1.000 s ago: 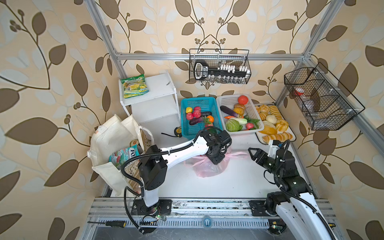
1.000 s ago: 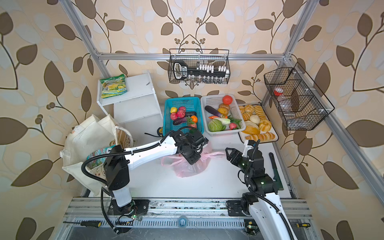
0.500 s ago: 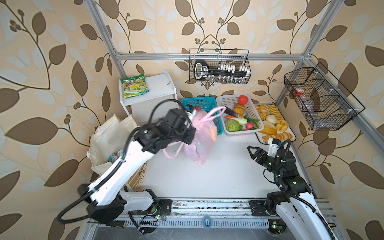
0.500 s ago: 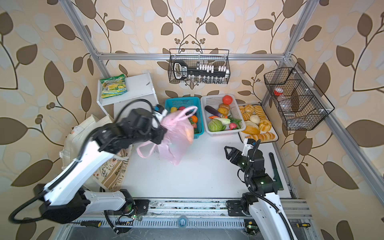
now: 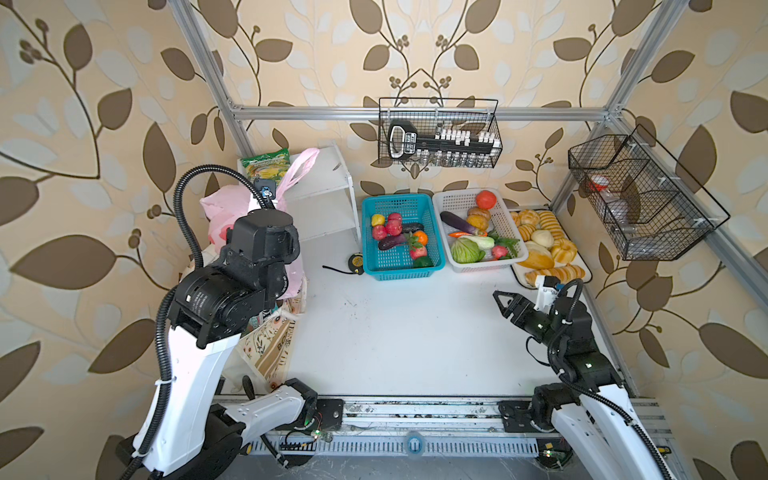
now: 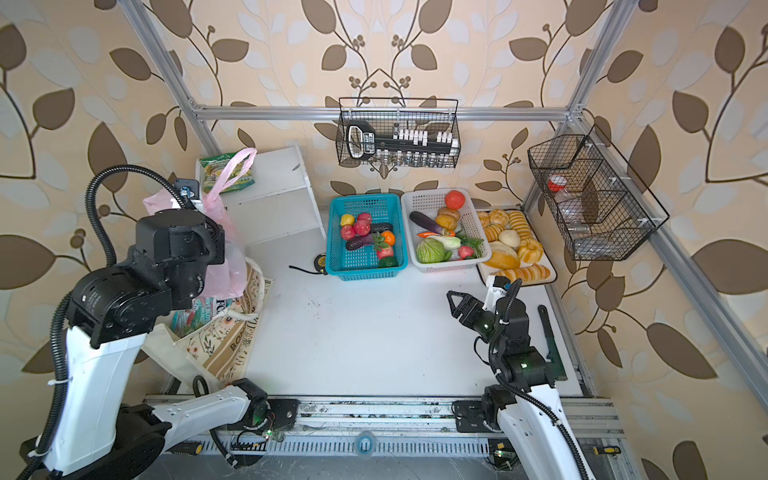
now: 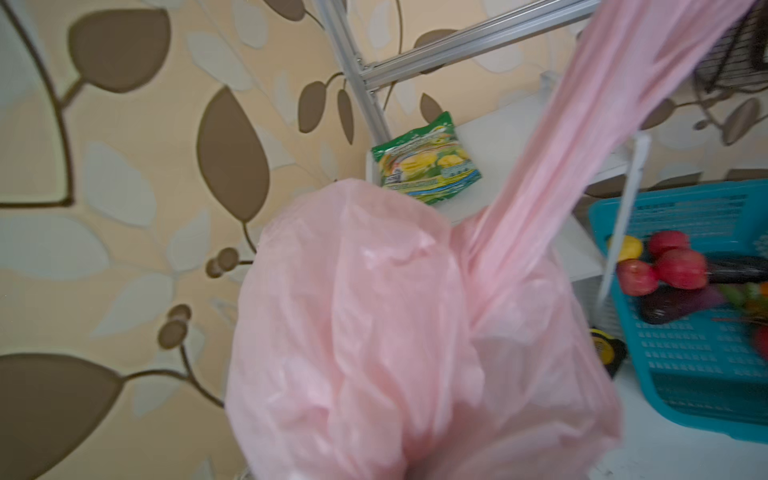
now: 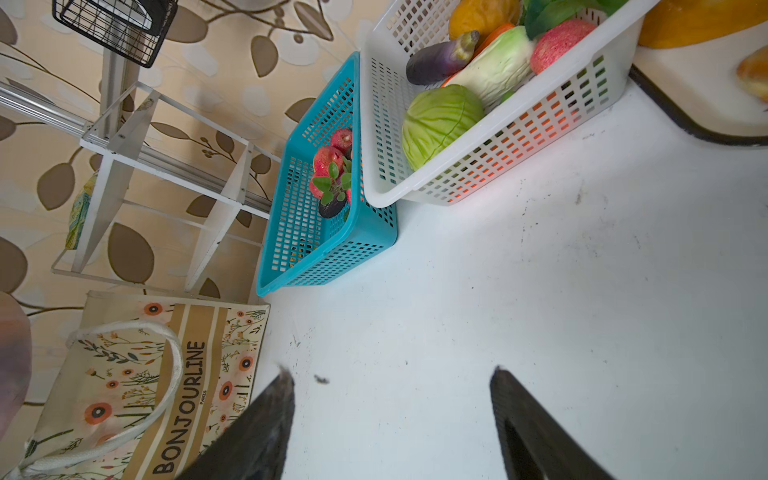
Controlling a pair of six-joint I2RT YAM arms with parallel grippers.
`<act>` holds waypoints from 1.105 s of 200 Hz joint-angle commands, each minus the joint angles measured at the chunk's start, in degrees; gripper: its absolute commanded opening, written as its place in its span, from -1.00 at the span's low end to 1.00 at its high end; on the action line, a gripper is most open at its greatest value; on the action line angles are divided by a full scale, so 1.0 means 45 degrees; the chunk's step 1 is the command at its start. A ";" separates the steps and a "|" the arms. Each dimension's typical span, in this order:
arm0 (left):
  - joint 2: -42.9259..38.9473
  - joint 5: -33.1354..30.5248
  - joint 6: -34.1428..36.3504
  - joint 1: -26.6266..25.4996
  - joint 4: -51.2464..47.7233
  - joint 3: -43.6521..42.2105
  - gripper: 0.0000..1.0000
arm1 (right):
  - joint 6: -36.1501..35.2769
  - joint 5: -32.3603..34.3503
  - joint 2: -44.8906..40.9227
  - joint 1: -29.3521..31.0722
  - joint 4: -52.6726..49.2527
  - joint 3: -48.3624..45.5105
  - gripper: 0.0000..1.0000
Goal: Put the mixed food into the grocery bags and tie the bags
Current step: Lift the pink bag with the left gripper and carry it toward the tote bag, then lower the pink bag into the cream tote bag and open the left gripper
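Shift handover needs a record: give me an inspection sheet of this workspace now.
Surface: white table, faint scuffs.
Job's things: pink plastic bag hangs lifted near the canvas tote, a teal-red packet showing in it; toy fruit in the blue basket.
Clutter: tape measure, white basket of vegetables, bread tray, green-yellow packet on the white shelf.
Grippers: left claw shut on the bag; right claw open, empty.
Cables: black conduit loops over the left arm; no snag seen.
Surroundings: a wire basket at the back, another at the right, on the aluminium frame; leaf wallpaper.
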 commanded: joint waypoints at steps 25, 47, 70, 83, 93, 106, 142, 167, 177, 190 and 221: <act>-0.0592 -0.0882 0.0844 0.2828 0.1733 -0.2225 -1.00 | 0.0011 -0.0214 0.0391 0.0158 0.0480 0.0393 0.49; -0.0545 0.0415 -0.0303 0.3999 0.1181 -0.2754 -1.00 | -0.0099 -0.0385 0.0575 0.0176 0.0271 0.0591 0.49; -0.0625 0.2516 -0.2345 0.4879 -0.0021 -0.3663 -1.00 | -0.0398 -0.0440 0.0591 0.0199 -0.0016 0.0781 0.49; -0.0867 0.3572 -0.3081 0.4933 -0.0221 -0.4393 -1.00 | -0.0511 -0.0407 0.0608 0.0184 -0.0076 0.0779 0.49; -0.1091 0.4395 -0.3582 0.4939 -0.0390 -0.4715 -1.00 | -0.0573 -0.0425 0.0670 0.0174 -0.0022 0.0777 0.49; -0.1341 0.5137 -0.3972 0.4973 -0.0452 -0.4984 -1.00 | -0.0635 -0.0474 0.0761 0.0176 0.0001 0.0817 0.49; -0.0906 0.6677 -0.4639 0.6383 -0.0468 -0.5397 -1.00 | -0.0494 -0.0564 0.1020 0.0195 0.0024 0.0817 0.49; -0.0418 0.8026 -0.4978 0.8815 0.0046 -0.5482 -1.00 | -0.0503 -0.0547 0.0970 0.0216 -0.0077 0.0779 0.49; -0.0237 0.8107 -0.5169 0.8967 0.0365 -0.5500 -1.00 | -0.0590 -0.0500 0.0918 0.0216 -0.0168 0.0779 0.49; 0.0072 0.8999 -0.5461 0.9416 0.0858 -0.5721 -1.00 | -0.0657 -0.0415 0.0878 0.0216 -0.0306 0.0745 0.49; 0.0942 1.0175 -0.6342 1.0230 0.1115 -0.6643 -1.00 | -0.0932 -0.0294 0.0842 0.0182 -0.0672 0.0791 0.49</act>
